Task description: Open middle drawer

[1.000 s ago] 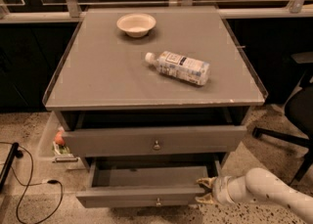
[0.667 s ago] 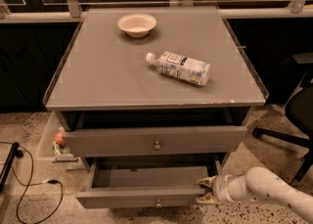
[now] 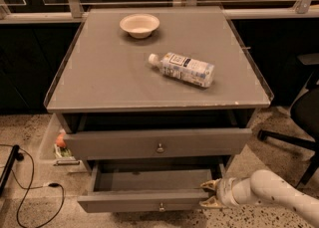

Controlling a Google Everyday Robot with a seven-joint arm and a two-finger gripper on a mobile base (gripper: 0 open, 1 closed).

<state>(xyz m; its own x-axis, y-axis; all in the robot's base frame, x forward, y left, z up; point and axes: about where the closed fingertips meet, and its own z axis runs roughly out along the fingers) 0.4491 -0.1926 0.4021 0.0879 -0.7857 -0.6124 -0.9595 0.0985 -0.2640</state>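
Note:
The middle drawer point(image 3: 144, 201) is the lower grey drawer in view. It has a small round knob point(image 3: 161, 206) and is pulled out, so its plain grey floor point(image 3: 149, 179) shows. My gripper point(image 3: 208, 194) comes in from the lower right on a white arm point(image 3: 269, 192). It sits at the right end of the drawer's front panel. Its fingers are apart, one behind the panel and one in front of it. Above, the wider top drawer point(image 3: 159, 142) stands slightly out from the cabinet.
On the cabinet top point(image 3: 99, 82) stand a white bowl point(image 3: 139, 25) and a plastic bottle point(image 3: 182, 68) lying on its side. A clear bin point(image 3: 56, 145) is to the cabinet's left. Cables point(image 3: 30, 192) run over the floor at left. An office chair base point(image 3: 294, 132) is at right.

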